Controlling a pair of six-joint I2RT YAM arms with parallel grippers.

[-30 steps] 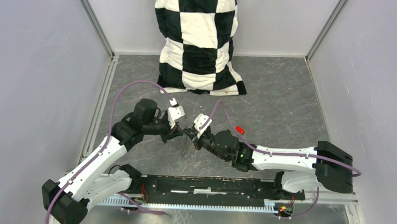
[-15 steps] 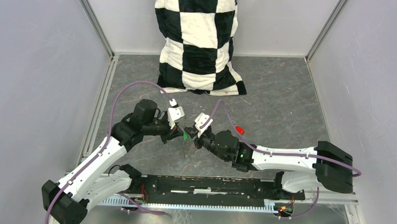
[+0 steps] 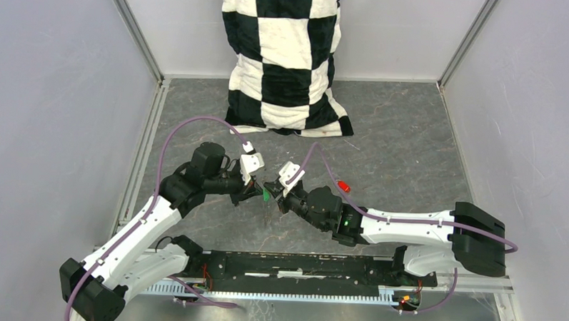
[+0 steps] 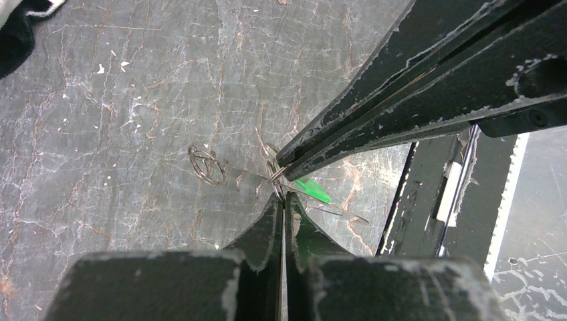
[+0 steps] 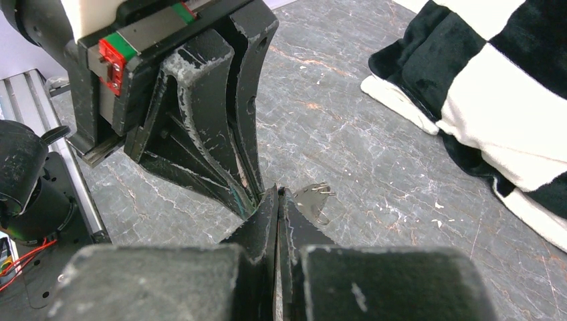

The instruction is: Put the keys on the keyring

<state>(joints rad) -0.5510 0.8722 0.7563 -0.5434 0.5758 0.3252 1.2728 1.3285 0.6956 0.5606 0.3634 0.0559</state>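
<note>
Grey, marble-looking stone covered the table (image 3: pixel 404 129). Near the middle of it was the keyring (image 4: pixel 206 166), a thin silver wire curled up small at one end and running out long and straight at the other. The green key (image 4: pixel 311 190) sat right against the wire, its green head poking out beside the black fingertips. The left gripper (image 4: pixel 281 200) and the right gripper (image 4: pixel 281 166) met tip to tip at that spot. Both had their jaws pressed tight together, with only a hair of a gap. The wire ran right past both tips, but I could not tell which gripper pinched the wire and which pinched the key. The red key (image 3: pixel 344 185) lay by itself on the table, off to the right, near the right arm's purple cable and well apart from the ring. At the far end of the table a black and white checked blanket (image 3: pixel 289 61) leaned up against the back wall. Plain grey walls (image 3: pixel 55 88) stood on each side.
</note>
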